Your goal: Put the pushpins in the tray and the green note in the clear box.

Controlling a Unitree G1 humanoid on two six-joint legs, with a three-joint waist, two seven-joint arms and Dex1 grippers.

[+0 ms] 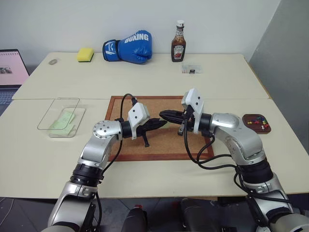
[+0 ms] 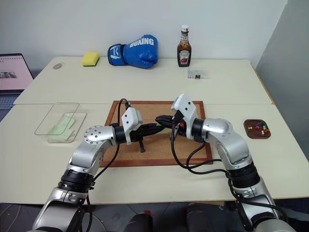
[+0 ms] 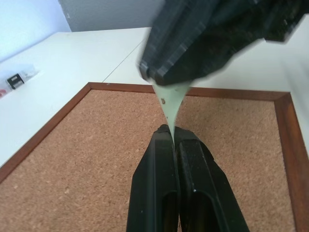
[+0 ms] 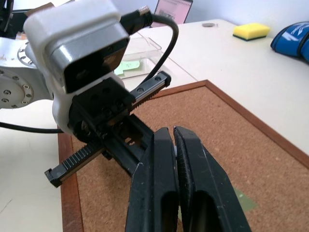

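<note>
Over the cork board (image 1: 169, 144) my two grippers meet tip to tip. A pale green note (image 3: 170, 102) stretches between them. My left gripper (image 3: 172, 129) is shut on its lower end, and my right gripper (image 1: 164, 115) is shut on its upper end, just above the left gripper. The note is hidden by the fingers in the eye views. The clear box (image 1: 48, 115) sits at the left of the table with another pale green slip (image 1: 63, 121) lying in it. The dark oval tray (image 1: 245, 126) sits at the right and holds several coloured pushpins (image 1: 259, 123).
A blue boxing glove (image 1: 129, 47), a ketchup bottle (image 1: 178, 42), a yellow sponge (image 1: 85, 54) and a small clear case (image 1: 191, 69) stand along the far side of the table. A laptop (image 1: 12, 67) is at the far left edge.
</note>
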